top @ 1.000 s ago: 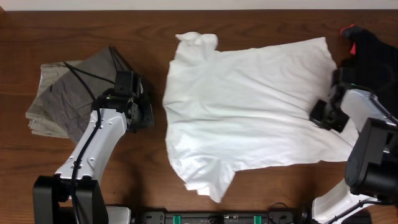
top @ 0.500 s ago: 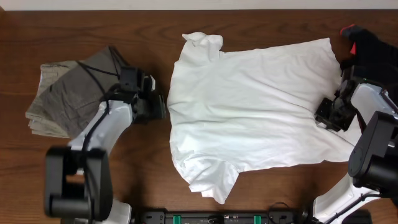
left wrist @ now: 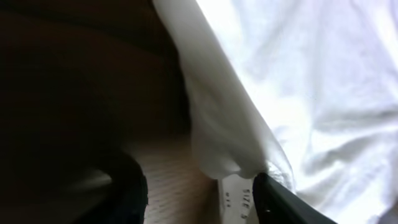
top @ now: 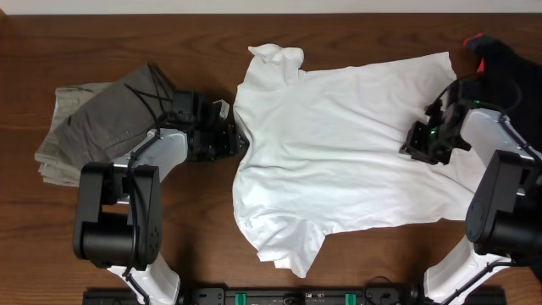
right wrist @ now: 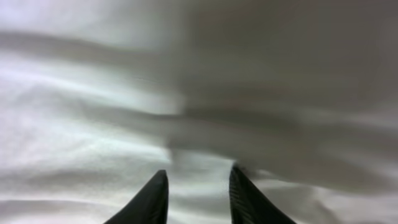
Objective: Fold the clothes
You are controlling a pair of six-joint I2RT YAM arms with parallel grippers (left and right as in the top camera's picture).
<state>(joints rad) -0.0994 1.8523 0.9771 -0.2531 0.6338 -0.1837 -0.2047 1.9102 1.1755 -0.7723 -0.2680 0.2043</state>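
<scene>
Now the white T-shirt [top: 339,144] lies spread on the worktop [top: 339,271]; left jaws gape at its collar, right jaws, slightly parted, hold nothing near its hem. Shallow pinches could slip.

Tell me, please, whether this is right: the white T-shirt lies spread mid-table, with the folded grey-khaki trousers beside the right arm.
Not quite: the overhead view shows the folded grey-khaki trousers beside the left arm; the white T-shirt does lie spread mid-table.
</scene>
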